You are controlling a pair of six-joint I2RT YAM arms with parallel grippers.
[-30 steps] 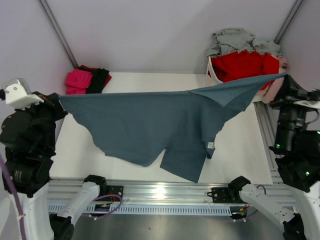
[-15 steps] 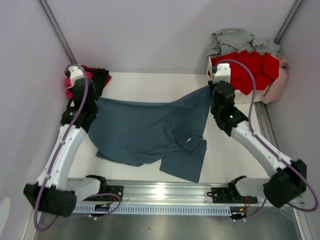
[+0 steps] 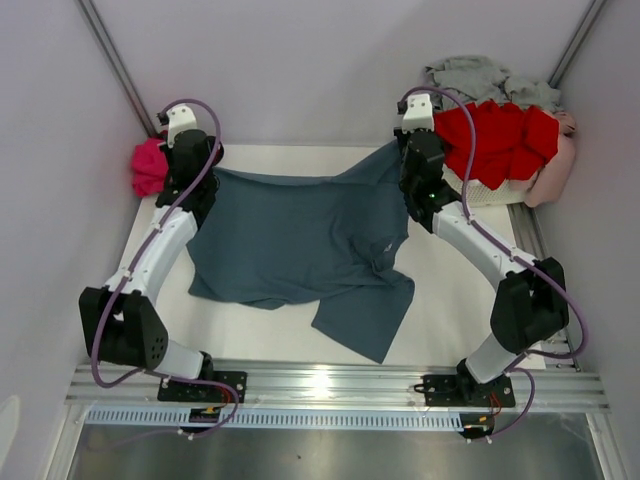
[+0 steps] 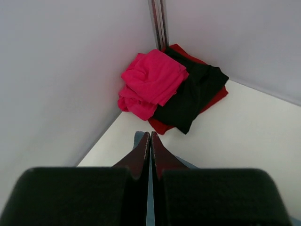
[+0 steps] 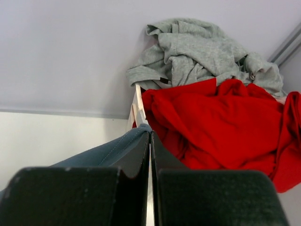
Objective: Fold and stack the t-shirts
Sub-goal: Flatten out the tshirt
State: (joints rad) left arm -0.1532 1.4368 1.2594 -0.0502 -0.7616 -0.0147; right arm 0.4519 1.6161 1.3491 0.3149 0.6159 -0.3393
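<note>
Blue-grey t-shirt (image 3: pixel 300 240) lies spread on the worktop (image 3: pixel 470 290) between the two tools, its far edge lifted where each one pinches a corner. The left tool (image 4: pixel 150 137) has its fingers pressed together on a strip of the blue cloth, and the right tool (image 5: pixel 150 135) is clamped the same way on a fold of it.

The step in hand looks like laying the shirt flat for folding. To do it well, both tools should come down level and together, with the edge between them taut, so the cloth behind them lands without creases. The bunched part nearest the arm bases would want smoothing afterwards.

Only the overhead view shows the whole shirt and its wrinkles. The left wrist view shows what lies just ahead of that tool: a pink shirt (image 4: pixel 150 82) and a black shirt (image 4: pixel 193 94) piled in the corner. The right wrist view shows, beyond its tool, the basket (image 5: pixel 138 106) heaped with a red shirt (image 5: pixel 221 122) and a grey shirt (image 5: pixel 197 52).
</note>
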